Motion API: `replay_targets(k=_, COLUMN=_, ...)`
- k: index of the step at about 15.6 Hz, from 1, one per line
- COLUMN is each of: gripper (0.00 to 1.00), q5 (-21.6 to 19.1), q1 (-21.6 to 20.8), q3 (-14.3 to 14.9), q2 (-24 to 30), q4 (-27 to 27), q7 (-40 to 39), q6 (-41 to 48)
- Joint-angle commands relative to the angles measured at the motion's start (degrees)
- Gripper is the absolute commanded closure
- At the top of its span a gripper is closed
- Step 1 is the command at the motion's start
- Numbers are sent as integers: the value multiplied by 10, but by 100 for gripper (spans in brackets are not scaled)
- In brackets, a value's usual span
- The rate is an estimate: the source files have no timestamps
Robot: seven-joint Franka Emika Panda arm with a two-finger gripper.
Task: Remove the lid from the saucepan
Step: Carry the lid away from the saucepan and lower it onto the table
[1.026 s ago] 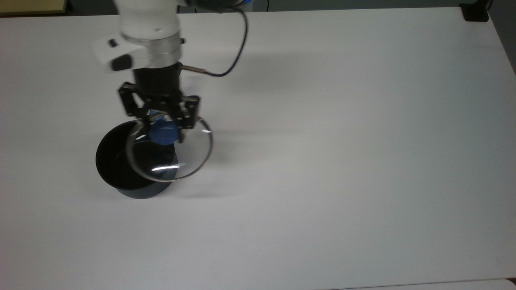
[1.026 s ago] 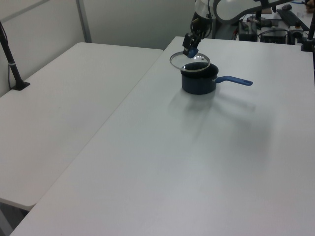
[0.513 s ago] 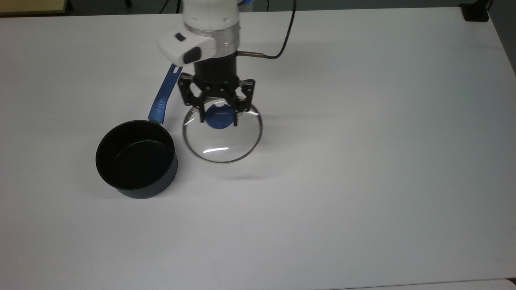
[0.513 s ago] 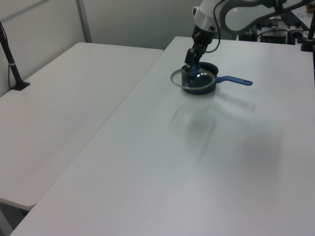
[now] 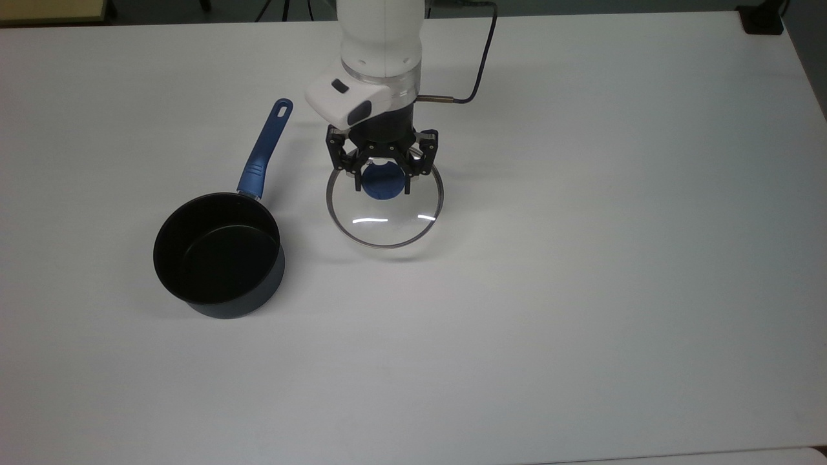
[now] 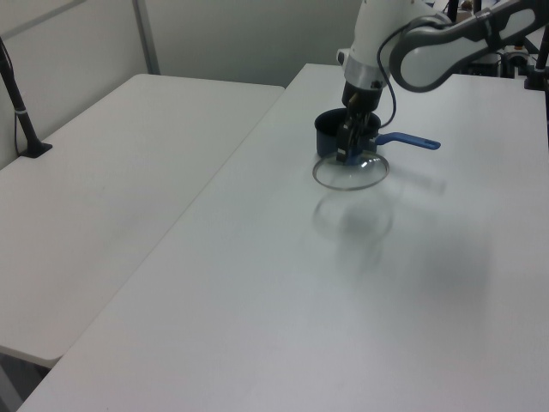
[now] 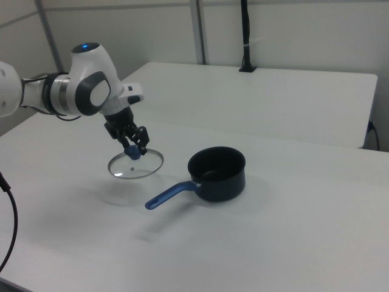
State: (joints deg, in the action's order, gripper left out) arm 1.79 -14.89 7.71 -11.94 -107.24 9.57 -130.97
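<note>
- The gripper [image 5: 382,183] has its jaws closed on the blue knob [image 5: 381,184] of the lid [image 5: 385,223], gripping it from both sides.
- The lid hangs in the air above the white worktop [image 5: 581,258], roughly level, with its shadow cast on the surface beneath (plainest in the right view).
- It is clear of the saucepan [image 5: 218,255]: in the top view it sits to the top view's right of the pot, near but not overlapping.
- The saucepan stands upright on the worktop, open, showing its black inside; its long blue handle [image 5: 265,148] points toward the top edge of the top view.
- In the right view the lid [image 7: 135,165] hangs to the right view's left of the saucepan [image 7: 217,174], whose handle [image 7: 170,194] reaches toward it.
- In the left view the lid [image 6: 350,172] sits in front of the saucepan [image 6: 330,133], under the gripper [image 6: 347,154].
- A dark cable [image 5: 481,64] loops from the arm's wrist.
</note>
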Motion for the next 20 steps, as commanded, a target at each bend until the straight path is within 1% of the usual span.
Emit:
replay_targets(k=1, gripper=50, q5=17, q1=-6, q3=-6, q2=19, q4=-33, q7=11, q6=0)
replay_targets(k=3, gripper=50, q5=22, q1=-13, q3=-6, q2=21, q4=-47, q7=14, q6=-2)
replay_targets(k=5, gripper=50, q5=39, q1=-20, q3=-9, q2=26, q4=-73, q7=16, q6=-2)
replay_targets(k=7, gripper=51, q5=56, q1=-26, q3=-17, q2=27, q4=-96, q7=30, q6=-6)
replay_targets(k=9, gripper=51, q5=79, q1=-27, q3=-33, q2=26, q4=-116, q7=55, q6=-17)
replay_targets(k=11, gripper=51, q5=83, q1=-27, q3=-38, q2=27, q4=-125, q7=59, q6=-19)
replay_targets(k=15, gripper=51, q5=84, q1=-27, q3=-38, q2=30, q4=-126, q7=59, q6=-18)
replay_targets(k=18, gripper=51, q5=85, q1=-29, q3=-38, q2=34, q4=-147, q7=53, q6=-18)
replay_targets(k=20, gripper=51, q5=87, q1=-29, q3=-38, q2=37, q4=-150, q7=51, q6=-16)
